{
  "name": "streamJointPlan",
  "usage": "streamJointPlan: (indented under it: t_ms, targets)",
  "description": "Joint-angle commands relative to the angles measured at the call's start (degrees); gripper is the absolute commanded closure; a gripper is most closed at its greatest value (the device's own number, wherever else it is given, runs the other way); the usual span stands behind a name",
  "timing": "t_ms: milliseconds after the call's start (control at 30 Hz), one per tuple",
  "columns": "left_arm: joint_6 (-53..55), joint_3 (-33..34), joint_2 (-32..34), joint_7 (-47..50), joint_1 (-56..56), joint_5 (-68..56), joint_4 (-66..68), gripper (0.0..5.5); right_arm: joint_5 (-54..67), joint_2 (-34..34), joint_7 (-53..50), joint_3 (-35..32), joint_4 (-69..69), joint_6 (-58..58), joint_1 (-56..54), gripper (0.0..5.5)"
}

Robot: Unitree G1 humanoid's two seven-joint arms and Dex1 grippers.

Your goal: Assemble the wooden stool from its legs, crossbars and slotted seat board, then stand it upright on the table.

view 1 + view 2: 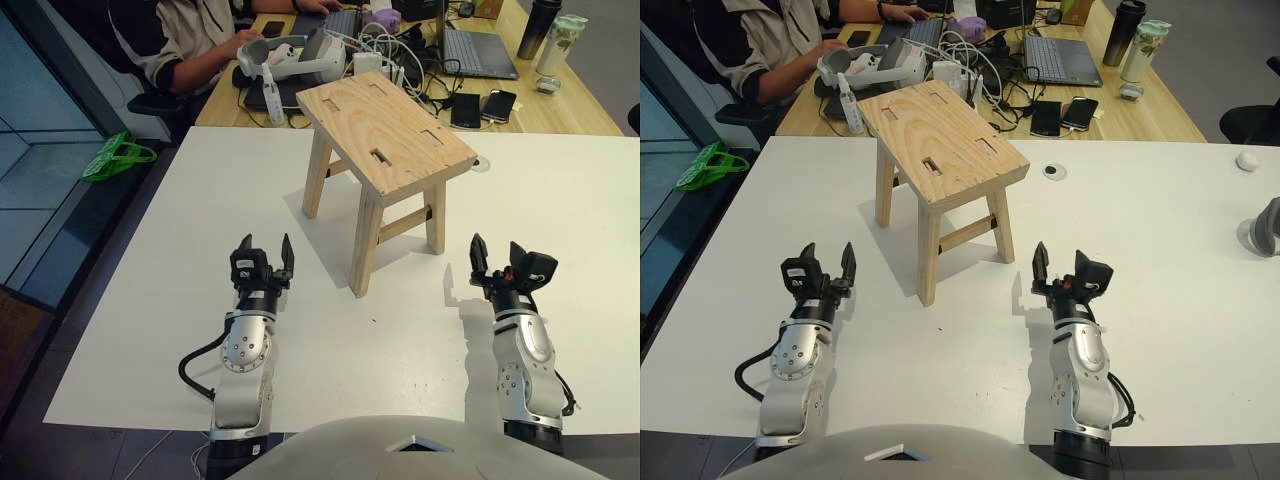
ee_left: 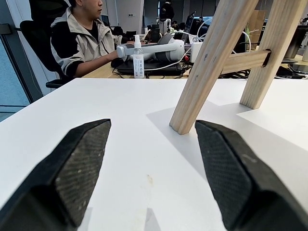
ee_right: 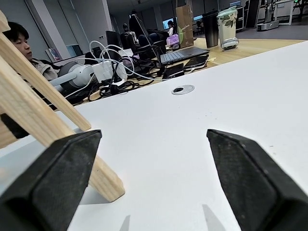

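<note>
Stool is assembled and upright on the white table, four legs down, towards the far side. Slotted seat board is on top, with a crossbar seated between the two right-side legs. Left gripper is low over the table just left of the front leg, fingers spread, holding nothing, clear of the wood. Right gripper is right of the stool, fingers also spread, empty, no contact. Behind the table is a wooden desk with a laptop, headset, spray bottle and phone.
</note>
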Motion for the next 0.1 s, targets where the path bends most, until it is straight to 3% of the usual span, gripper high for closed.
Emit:
streamJointPlan:
  t_ms: [33,100]
  targets:
    - [-0.43,-0.17,-0.54,0.34,-0.28,0.05,0.90,2.24,0.79,-0.71,-0.03,-0.69,0.70,1.25,-0.36,1.45]
    - [-0.38,0.04,-0.65,0.36,-0.52,-0.01,0.98,2.24,0.96,-0.75,-0.25,-0.82,0.67,1.42,-0.63,1.45]
